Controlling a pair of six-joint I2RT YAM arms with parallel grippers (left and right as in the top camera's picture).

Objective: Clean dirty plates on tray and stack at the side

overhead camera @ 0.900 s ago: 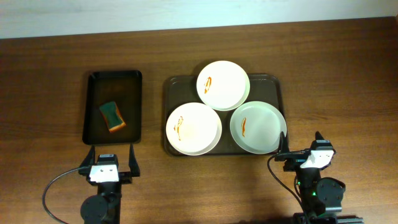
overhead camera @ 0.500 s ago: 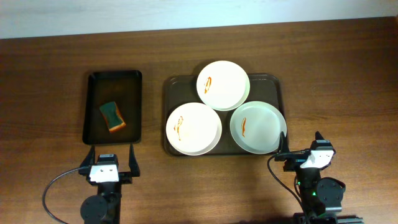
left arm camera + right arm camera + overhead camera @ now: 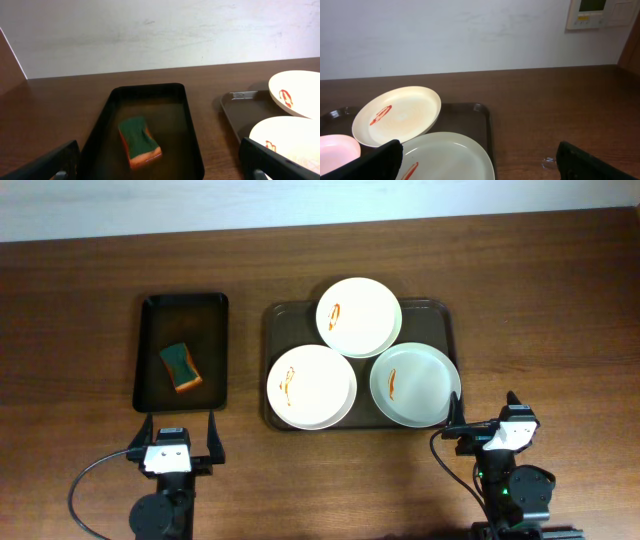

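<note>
All 3 plates (image 3: 311, 385) lie on the tray (image 3: 283, 320), each marked with an orange-red smear (image 3: 334, 313). The far plate (image 3: 359, 316) rides on the rims of the 2 nearer ones. They look stiff, light and smooth, so probably slippery. I'd pinch a bare rim away from the sauce, taking the raised far plate first. The left gripper (image 3: 180, 425) hangs spread wide just short of the small black tray (image 3: 150, 310) holding the sponge (image 3: 181, 367). The right gripper (image 3: 483, 415), equally spread, sits close to the right-hand plate (image 3: 415, 384).
</note>
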